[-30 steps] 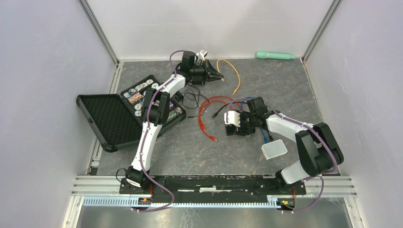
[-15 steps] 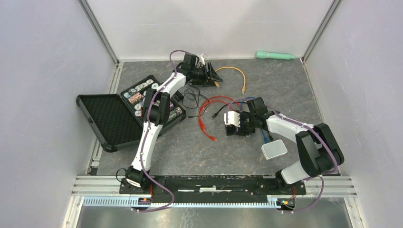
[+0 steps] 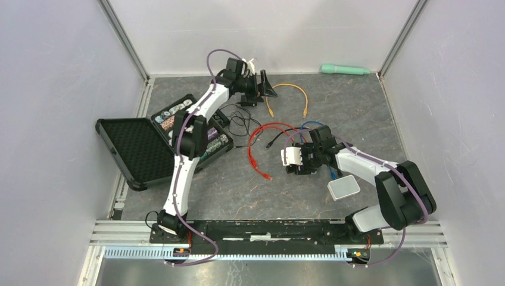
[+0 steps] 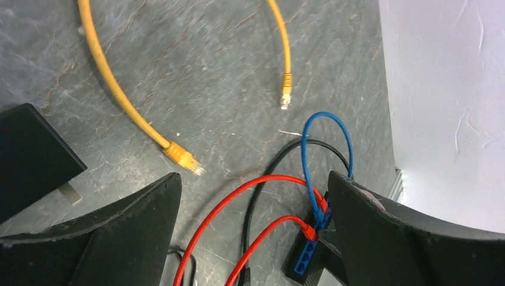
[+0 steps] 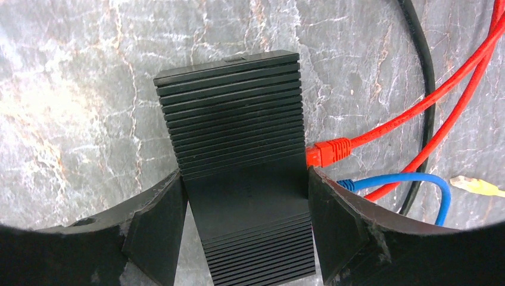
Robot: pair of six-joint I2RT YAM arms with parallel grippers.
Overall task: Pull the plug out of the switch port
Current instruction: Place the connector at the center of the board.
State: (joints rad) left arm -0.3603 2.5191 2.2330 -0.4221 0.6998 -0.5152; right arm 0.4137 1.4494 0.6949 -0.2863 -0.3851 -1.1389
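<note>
The black ribbed switch [image 5: 238, 161] lies on the grey table with my right gripper [image 5: 244, 176] shut on its two sides. A red plug [image 5: 327, 152] sits in a port on its right side, and a blue cable [image 5: 405, 179] enters just below it. In the left wrist view the switch's blue port row [image 4: 306, 256] shows red plugs [image 4: 309, 227] and a blue loop [image 4: 309, 149]. My left gripper [image 3: 265, 90] is open at the back of the table, holding nothing. The yellow cable [image 4: 119, 95] lies loose on the table beneath it.
An open black foam case [image 3: 140, 152] with small parts sits at the left. A grey-white box [image 3: 343, 188] lies near the right arm, and a green cylinder [image 3: 345, 70] at the back wall. A thin black wire [image 3: 238, 122] and a loose red cable end [image 3: 265, 174] lie mid-table.
My left gripper has opened and let go of the yellow cable, which now lies flat at the back. The right gripper stays shut on the switch, shifted slightly.
</note>
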